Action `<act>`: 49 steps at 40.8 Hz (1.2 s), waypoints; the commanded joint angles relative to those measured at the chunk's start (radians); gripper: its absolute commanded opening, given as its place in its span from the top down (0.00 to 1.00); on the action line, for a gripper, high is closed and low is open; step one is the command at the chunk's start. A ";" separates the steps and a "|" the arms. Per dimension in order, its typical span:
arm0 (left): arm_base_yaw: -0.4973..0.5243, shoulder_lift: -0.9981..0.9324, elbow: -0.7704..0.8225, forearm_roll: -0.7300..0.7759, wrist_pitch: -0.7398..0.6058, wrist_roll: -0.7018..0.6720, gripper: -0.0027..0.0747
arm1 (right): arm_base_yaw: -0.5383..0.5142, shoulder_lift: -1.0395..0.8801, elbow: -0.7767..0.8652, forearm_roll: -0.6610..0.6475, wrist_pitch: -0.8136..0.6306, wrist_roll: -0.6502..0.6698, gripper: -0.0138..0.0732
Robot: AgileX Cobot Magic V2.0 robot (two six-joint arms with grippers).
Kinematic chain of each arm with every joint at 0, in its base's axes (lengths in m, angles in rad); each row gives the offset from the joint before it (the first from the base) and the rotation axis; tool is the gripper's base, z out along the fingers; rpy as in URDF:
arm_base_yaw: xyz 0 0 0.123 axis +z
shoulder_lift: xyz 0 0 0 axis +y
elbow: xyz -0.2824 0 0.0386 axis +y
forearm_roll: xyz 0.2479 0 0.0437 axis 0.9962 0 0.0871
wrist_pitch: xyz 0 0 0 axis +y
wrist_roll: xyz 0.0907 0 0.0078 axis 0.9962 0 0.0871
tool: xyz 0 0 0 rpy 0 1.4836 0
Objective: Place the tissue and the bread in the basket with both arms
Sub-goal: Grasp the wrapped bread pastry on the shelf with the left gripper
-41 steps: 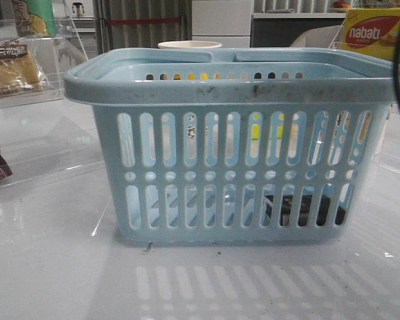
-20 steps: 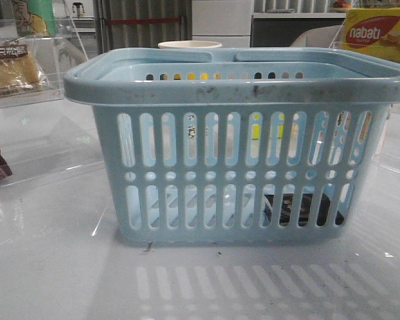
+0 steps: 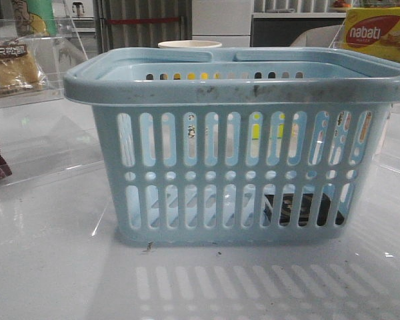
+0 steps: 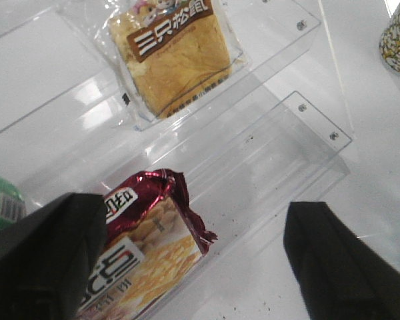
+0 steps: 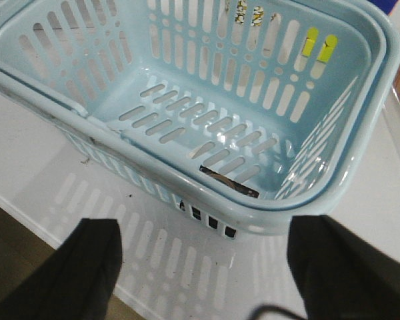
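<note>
The light blue basket (image 3: 240,167) stands mid-table and also shows in the right wrist view (image 5: 253,100). The blackish tissue (image 3: 300,208) lies on the basket floor at its right, seen through the slots; in the right wrist view only a dark sliver of it (image 5: 230,183) shows past the rim. The bread (image 4: 177,60), golden-brown in a clear wrapper, lies on a clear acrylic shelf (image 4: 287,40) at the far left (image 3: 13,70). My left gripper (image 4: 193,267) is open and empty, above the shelf's lower step, short of the bread. My right gripper (image 5: 207,273) is open and empty over the table just outside the basket's rim.
A maroon snack packet (image 4: 147,247) lies on the lower shelf step beside my left gripper's finger (image 4: 47,260). A yellow-red nabati box (image 3: 377,33) stands at the back right. A paper cup (image 3: 190,45) stands behind the basket. The table edge (image 5: 27,220) is close to my right gripper.
A black cable that hung at the right edge of the front view two seconds ago has gone out of view. The basket, tissue and bread have not moved.
</note>
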 commanded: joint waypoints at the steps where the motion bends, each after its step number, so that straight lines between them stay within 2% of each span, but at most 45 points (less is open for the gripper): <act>1: 0.006 0.056 -0.140 0.002 0.006 0.011 0.19 | 0.000 -0.008 -0.027 0.002 -0.061 -0.012 0.14; 8: 0.051 0.189 -0.300 -0.035 0.062 0.030 0.19 | 0.000 -0.008 -0.027 0.002 -0.061 -0.012 0.14; 17: 0.088 0.311 -0.434 -0.148 0.086 0.137 0.20 | 0.000 -0.008 -0.027 0.002 -0.061 -0.012 0.14; 22: 0.098 0.366 -0.487 -0.153 0.088 0.153 0.20 | 0.000 -0.008 -0.027 0.002 -0.061 -0.012 0.14; 31: 0.098 0.427 -0.520 -0.170 0.016 0.155 0.22 | 0.000 -0.008 -0.027 0.002 -0.061 -0.012 0.14; 34: 0.098 0.434 -0.520 -0.170 0.014 0.155 0.27 | 0.000 -0.008 -0.027 0.002 -0.061 -0.012 0.14; 43: 0.098 0.432 -0.520 -0.170 0.027 0.155 0.58 | 0.000 -0.008 -0.027 0.002 -0.061 -0.012 0.14; 49: 0.098 0.416 -0.520 -0.177 0.055 0.155 0.73 | 0.000 -0.008 -0.027 0.002 -0.061 -0.012 0.14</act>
